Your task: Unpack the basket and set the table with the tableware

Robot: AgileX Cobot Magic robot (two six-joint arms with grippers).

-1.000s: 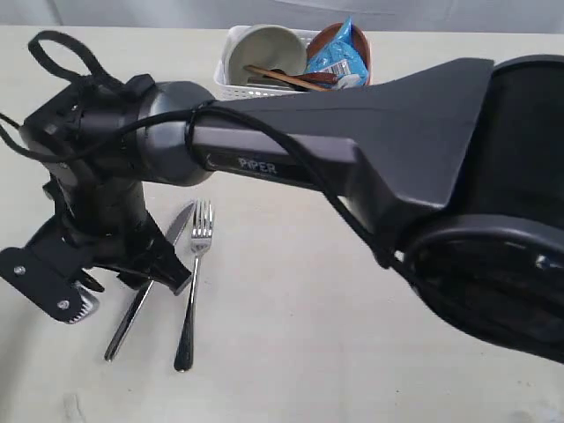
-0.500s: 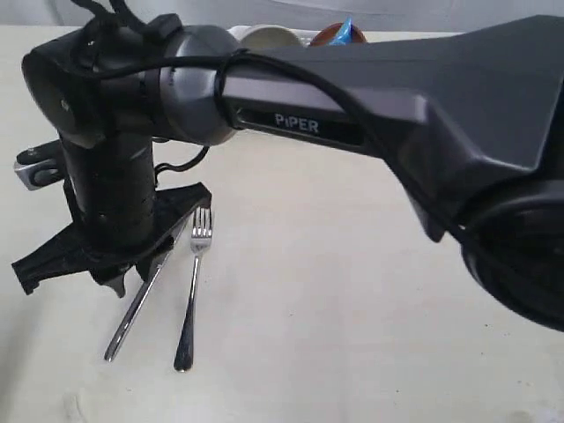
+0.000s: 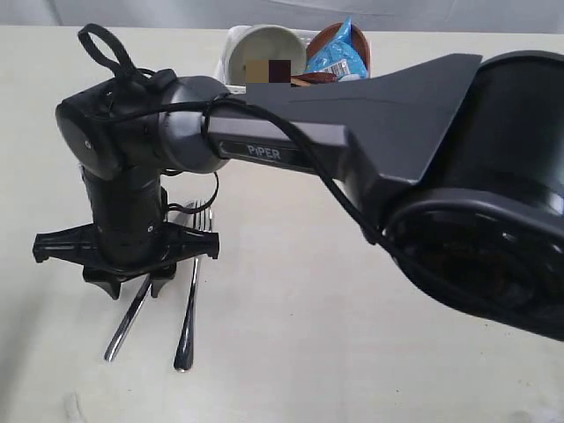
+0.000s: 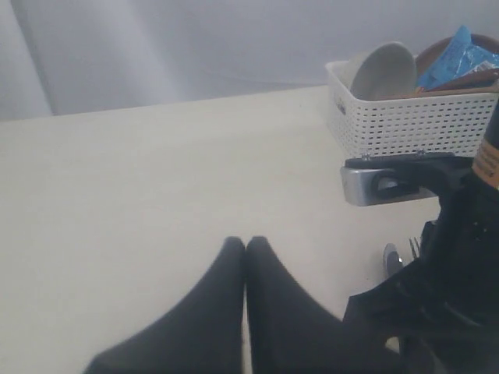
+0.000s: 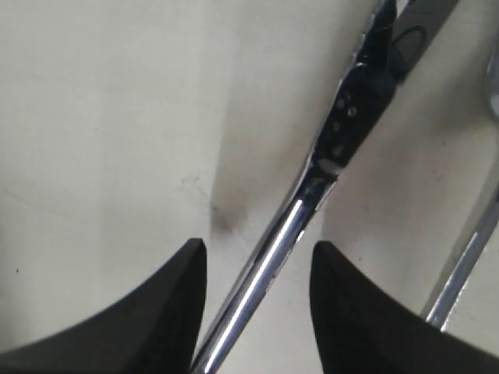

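Observation:
A steel knife [image 3: 126, 322] and a steel fork [image 3: 187, 322] lie side by side on the cream table [image 3: 291, 335]. My right gripper [image 3: 134, 286] points down over the knife, open, one finger on each side of the handle. In the right wrist view the knife [image 5: 312, 179] runs between the fingertips of the right gripper [image 5: 257, 257], apart from both, and the fork [image 5: 468, 257] is beside it. The white basket [image 4: 405, 121] holds the off-white bowl [image 4: 386, 70] and a brown plate [image 3: 354, 33]. My left gripper [image 4: 245, 243] is shut and empty above bare table.
A blue chips packet [image 3: 335, 55] sits in the basket beside the bowl [image 3: 264, 44]. The right arm [image 3: 379, 132] stretches across the middle of the exterior view and hides part of the basket [image 3: 226, 70]. The left gripper does not show there.
My right gripper has turned from a tilted pose to level and come down over the knife, its fingers now either side of the handle. Knife and fork have not moved.

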